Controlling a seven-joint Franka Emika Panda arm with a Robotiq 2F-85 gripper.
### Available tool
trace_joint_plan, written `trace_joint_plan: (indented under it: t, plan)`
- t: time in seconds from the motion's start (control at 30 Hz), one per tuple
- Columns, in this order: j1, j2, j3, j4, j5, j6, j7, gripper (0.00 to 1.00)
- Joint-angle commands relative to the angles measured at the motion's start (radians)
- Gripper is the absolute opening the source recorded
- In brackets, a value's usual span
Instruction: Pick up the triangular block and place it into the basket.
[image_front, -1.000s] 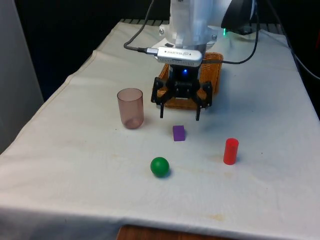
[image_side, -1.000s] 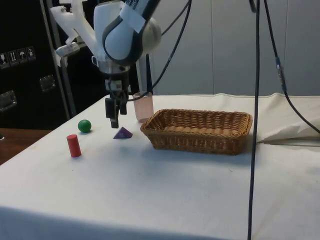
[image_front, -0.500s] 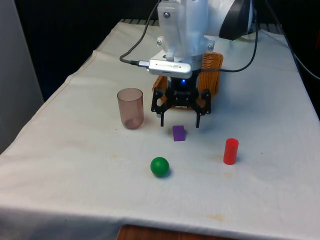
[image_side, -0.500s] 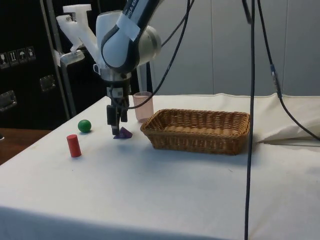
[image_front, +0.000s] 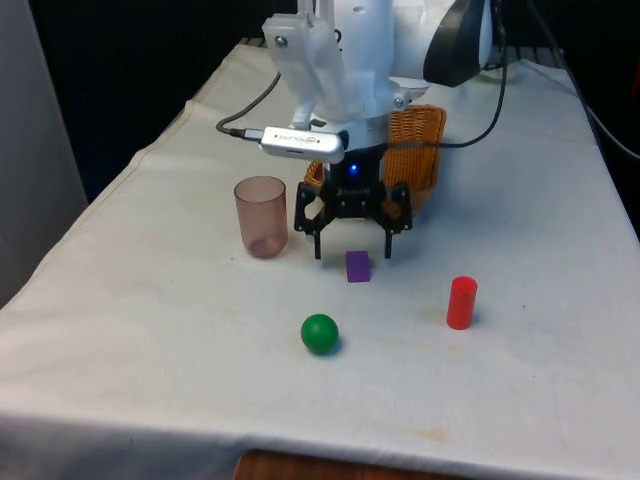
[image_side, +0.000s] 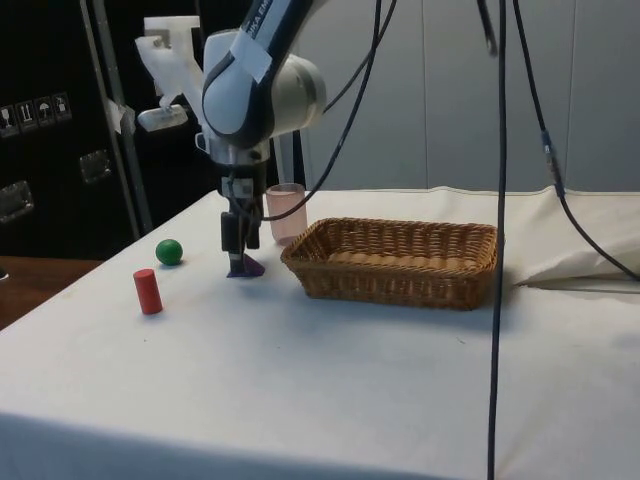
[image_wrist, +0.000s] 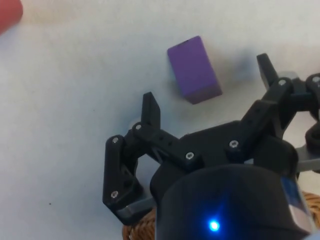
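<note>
The white arm bends down from above with its wrist pointing at the surface (image_front: 150, 300), and the black two-finger gripper (image_front: 352, 252) hangs low with its fingers spread wide apart, gripping nothing. The small purple triangular block (image_front: 357, 266) lies on the cloth right beneath it, just on the near side of the fingertips in the front view. In the wrist view the block (image_wrist: 194, 69) sits in the gap ahead of the two fingers (image_wrist: 150, 109), touching neither. From the side the gripper (image_side: 236, 244) stands almost on top of the block (image_side: 246, 267).

Just behind the gripper sits the woven brown wicker basket (image_front: 422, 135), long and shallow in the side view (image_side: 395, 260), close to the block but apart from it. A translucent pink plastic cup (image_front: 261, 216) stands upright towards the front view's left. A green ball (image_front: 320, 333) rests nearer the front edge, and a red upright cylinder (image_front: 461, 302) stands towards the front view's right, both well clear of the gripper.

A white cloth covers the surface, slightly creased. Black cables (image_side: 498, 200) hang down past the basket.
</note>
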Motion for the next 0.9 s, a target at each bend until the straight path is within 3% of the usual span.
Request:
trace_joint_plan:
  t: [0.0,0.17,0.2,0.23,0.43,0.47,0.5,0.77,0.87]
  plan:
    - [-0.01,0.007,0.01,0.009,0.012,0.0,-0.016,1.0]
    - [-0.012,0.014,0.006,0.016,0.016,0.001,-0.025,1.0]
    - [-0.001,0.012,-0.005,0.01,0.007,0.0,-0.014,1.0]
    - [-0.012,0.015,0.005,0.016,0.016,0.002,-0.026,1.0]
    - [-0.009,0.012,0.0,0.012,0.013,0.005,-0.024,1.0]
    - [-0.003,0.012,-0.007,0.01,0.007,0.0,-0.017,1.0]
    - [-0.008,0.012,-0.001,0.011,0.013,0.005,-0.023,1.0]
    - [-0.004,0.012,-0.006,0.01,0.008,0.001,-0.018,1.0]
    - [-0.004,0.012,-0.006,0.01,0.008,0.0,-0.018,0.88]
